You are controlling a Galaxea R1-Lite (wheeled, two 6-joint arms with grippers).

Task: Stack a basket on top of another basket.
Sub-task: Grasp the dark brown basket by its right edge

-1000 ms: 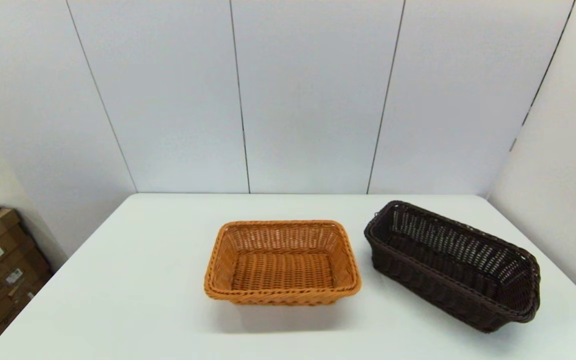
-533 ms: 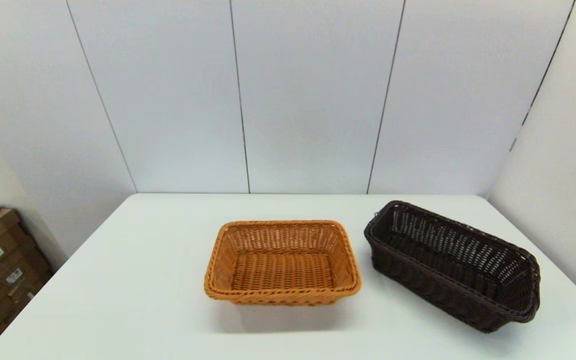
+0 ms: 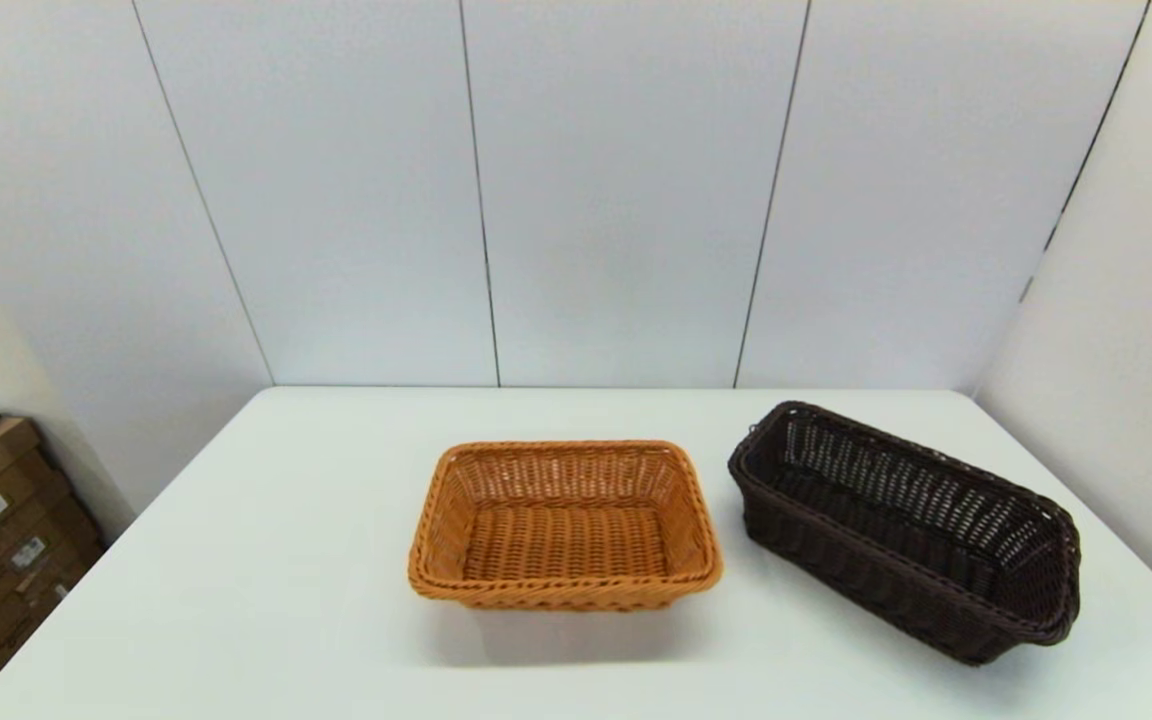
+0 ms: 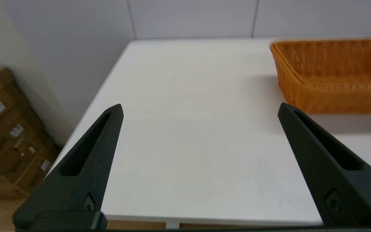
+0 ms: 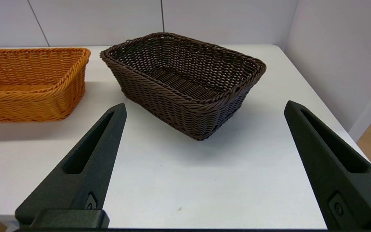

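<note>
white table (image 3: 286, 560), two unstacked baskets (image 3: 564, 525)

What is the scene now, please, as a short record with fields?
dark basket: on the table, upright, empty, angled, on robot's right
tan basket: table centre, upright, empty, apart from dark basket
stacking: not yet done
left gripper: open, near table's front left, holds nothing
right gripper: open, facing dark basket, not touching it

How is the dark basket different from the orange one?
The dark brown basket has see-through, open-weave sides; the orange-tan basket is woven tighter. The dark one sits turned at an angle on the robot's right; the orange one sits square in the middle. Both are empty, rectangular, with braided rims.
</note>
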